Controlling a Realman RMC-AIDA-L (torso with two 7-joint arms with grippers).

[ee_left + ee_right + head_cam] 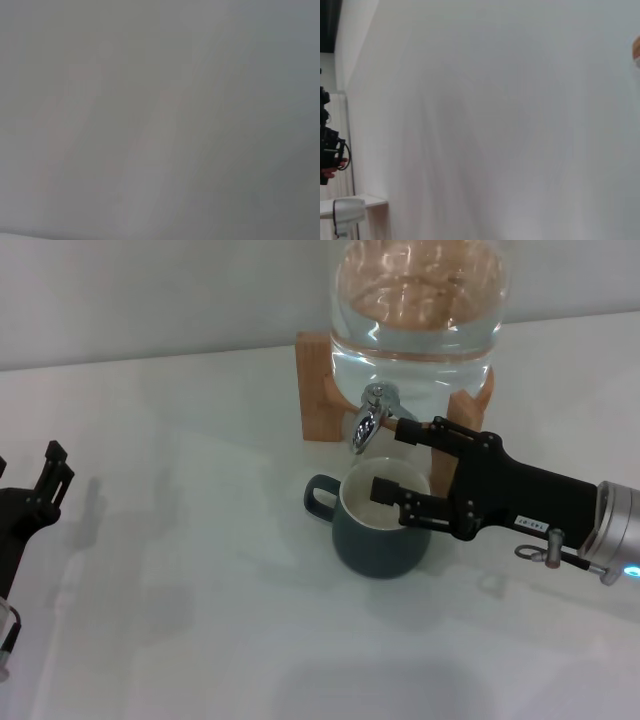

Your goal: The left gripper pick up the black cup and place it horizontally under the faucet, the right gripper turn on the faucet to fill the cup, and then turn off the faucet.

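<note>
The black cup (pixel 378 532) stands upright on the white table, its cream inside showing and its loop handle pointing left, right below the faucet (pixel 368 422). The chrome faucet sticks out of the clear glass water jar (pixel 420 310) on its wooden stand (pixel 318 390). My right gripper (pixel 393 460) reaches in from the right with its fingers spread. The upper finger (pixel 415 432) lies beside the faucet and the lower finger (pixel 388 490) hangs over the cup's mouth. It holds nothing. My left gripper (pixel 50 480) is parked at the far left edge, away from the cup.
The jar and stand sit at the back of the white table (pixel 200 540) near a white wall. The left wrist view shows only blurred white surface. The right wrist view shows white surface and a sliver of the wooden stand (pixel 636 50).
</note>
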